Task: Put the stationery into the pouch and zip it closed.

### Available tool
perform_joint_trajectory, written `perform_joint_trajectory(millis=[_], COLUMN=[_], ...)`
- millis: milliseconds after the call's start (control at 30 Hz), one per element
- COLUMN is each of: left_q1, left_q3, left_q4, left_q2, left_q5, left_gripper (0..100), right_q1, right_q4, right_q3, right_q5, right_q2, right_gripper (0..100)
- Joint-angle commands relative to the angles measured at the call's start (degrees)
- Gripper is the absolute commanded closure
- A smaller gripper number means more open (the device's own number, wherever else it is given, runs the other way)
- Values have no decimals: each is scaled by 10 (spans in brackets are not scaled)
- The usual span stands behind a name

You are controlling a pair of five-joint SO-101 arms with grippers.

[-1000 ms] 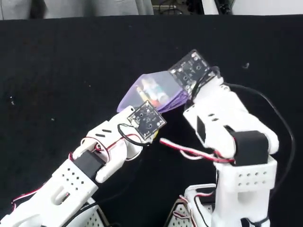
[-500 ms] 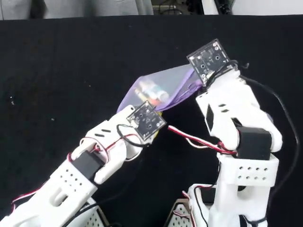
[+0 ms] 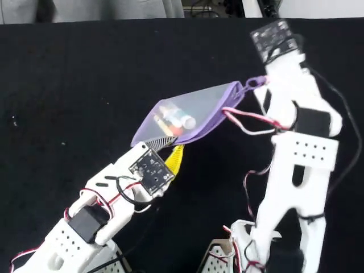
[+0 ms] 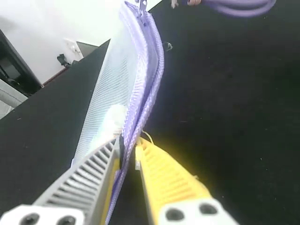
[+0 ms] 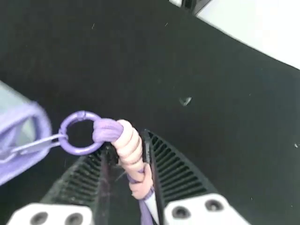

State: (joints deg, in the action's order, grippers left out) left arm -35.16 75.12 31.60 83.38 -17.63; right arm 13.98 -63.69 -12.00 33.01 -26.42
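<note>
A purple mesh pouch hangs stretched between the two arms above the black table, with stationery showing through its clear side. My left gripper is shut on the pouch's lower corner; in the left wrist view its fingers pinch the zipper edge of the pouch. My right gripper is shut on the pink and purple cord of the zipper pull, whose purple ring leads to the pouch's far corner.
The black table stretches all around the arms. Red and white cables hang off the right arm beside the pouch. A light wall and dark furniture show beyond the table's far edge.
The right gripper has pulled the zipper pull up and away to the right, stretching the pouch out long. The left arm has drawn back only slightly toward the near edge, holding its corner.
</note>
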Motion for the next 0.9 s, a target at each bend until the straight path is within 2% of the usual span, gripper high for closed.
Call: perform_joint_trajectory(millis=[0,167,400,533,700,867], left_q1=[9,10,13,41,57,58], left_q3=[-10,-12,-26,-44,-45,-50], left_q4=[4,4,-1,3,4,10], left_q2=[5,-14,-18,-20,-20,-18], left_q5=[-1,-1,0,1,8,22], left_gripper=[973,973,973,948,790,795], right_q1=[43,59,54,25,-36,-111], right_q4=[27,24,23,5,4,8], right_q3=[86,146,155,154,151,141], right_q5=[-5,-5,-5,-25,-30,-28], right_q2=[36,108,145,145,151,173], right_gripper=[987,987,987,985,984,975])
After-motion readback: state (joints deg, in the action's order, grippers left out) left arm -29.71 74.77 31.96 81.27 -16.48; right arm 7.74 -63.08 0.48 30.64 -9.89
